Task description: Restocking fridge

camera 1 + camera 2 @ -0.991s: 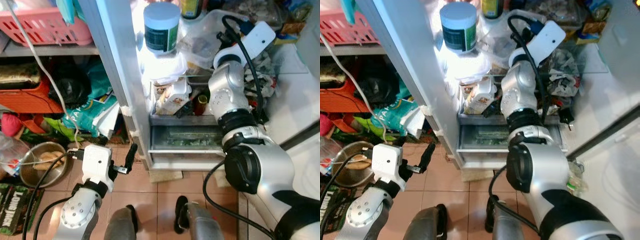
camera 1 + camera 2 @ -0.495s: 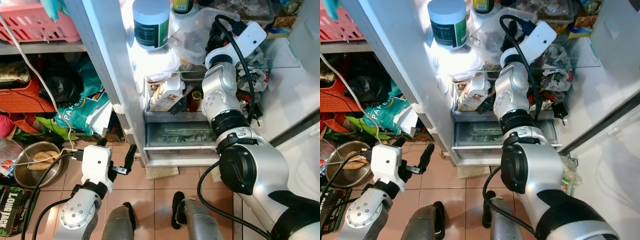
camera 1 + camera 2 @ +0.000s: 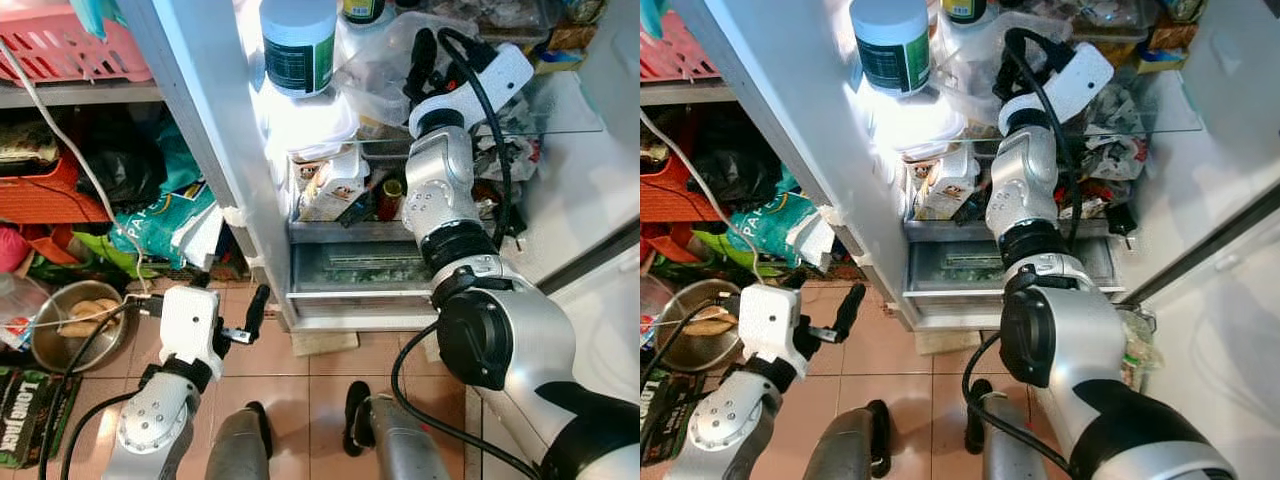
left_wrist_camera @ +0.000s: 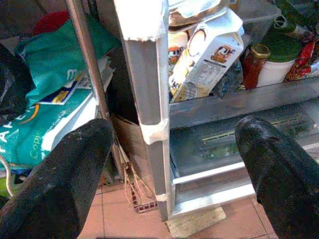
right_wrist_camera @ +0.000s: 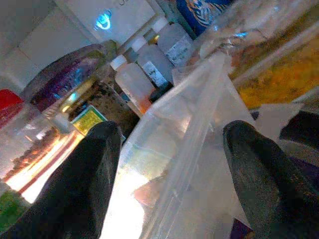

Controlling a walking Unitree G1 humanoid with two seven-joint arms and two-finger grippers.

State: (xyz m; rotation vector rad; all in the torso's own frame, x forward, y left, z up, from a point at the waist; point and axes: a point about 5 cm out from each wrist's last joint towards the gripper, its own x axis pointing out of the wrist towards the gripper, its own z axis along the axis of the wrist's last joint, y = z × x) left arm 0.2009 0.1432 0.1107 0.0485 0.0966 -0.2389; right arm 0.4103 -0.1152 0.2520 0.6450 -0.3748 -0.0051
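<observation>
The fridge stands open before me. My right gripper reaches onto the lit upper shelf, open, its fingers on either side of a corner of a clear plastic container. A white tub with a blue lid stands to the left of that container. Small bottles stand behind it. Below the shelf sit a carton, a gold-lidded jar and the crisper drawer. My left gripper hangs low outside the fridge's left wall, open and holding nothing.
Left of the fridge is a cluttered rack with a pink basket, a teal bag and dark bags. A metal bowl sits on the tiled floor. The fridge door stands open on the right.
My right gripper has turned a little over the upper shelf, against the clear container. The camera has shifted slightly. The left arm has stayed where it was.
</observation>
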